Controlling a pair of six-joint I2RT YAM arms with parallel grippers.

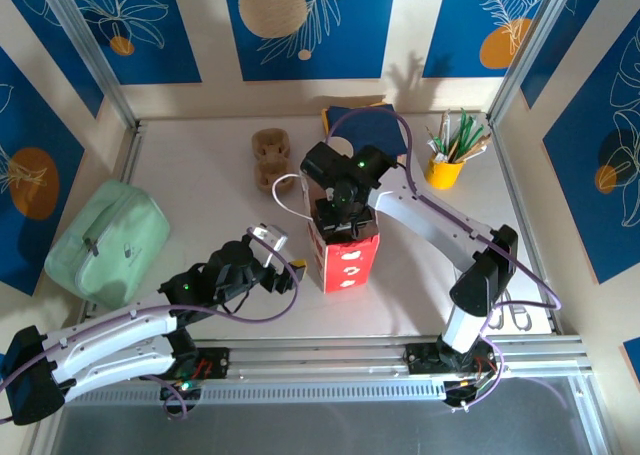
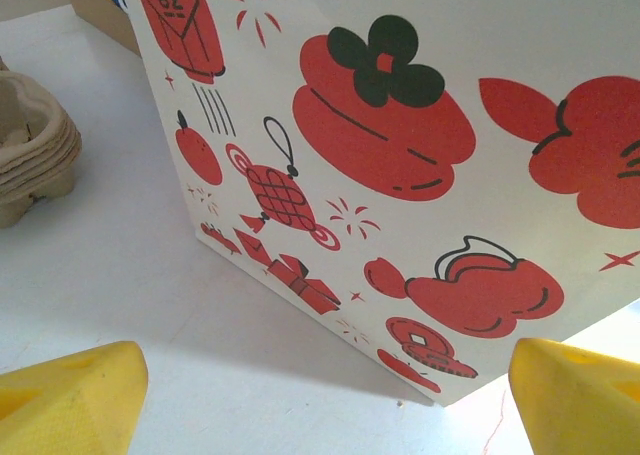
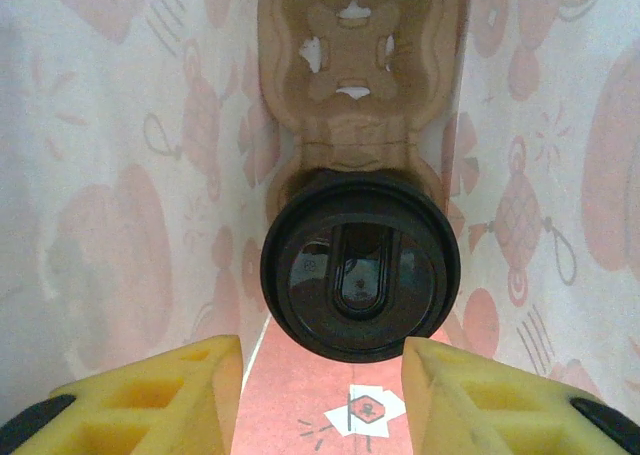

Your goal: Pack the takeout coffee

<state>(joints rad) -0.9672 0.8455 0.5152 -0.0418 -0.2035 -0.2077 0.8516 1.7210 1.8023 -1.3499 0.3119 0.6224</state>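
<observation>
The takeout coffee (image 3: 360, 265) shows its round black lid from above; it stands in a brown cardboard carrier (image 3: 352, 65) at the bottom of the red-and-white paper bag (image 1: 345, 260). My right gripper (image 3: 322, 395) reaches down into the bag's mouth, partly closed, with its yellow fingers on either side of the lid and above it, not touching. In the top view the right gripper (image 1: 340, 210) covers the bag's opening. My left gripper (image 2: 325, 405) is open and well above the table, facing the bag's printed side (image 2: 400, 155) with nothing between its fingers.
A stack of cardboard carriers (image 1: 270, 155) stands behind the bag, and it is also at the left edge of the left wrist view (image 2: 30, 145). A mint-green pouch (image 1: 108, 240) lies at the left. A yellow cup of utensils (image 1: 447, 160) stands at back right beside a blue item (image 1: 365, 125).
</observation>
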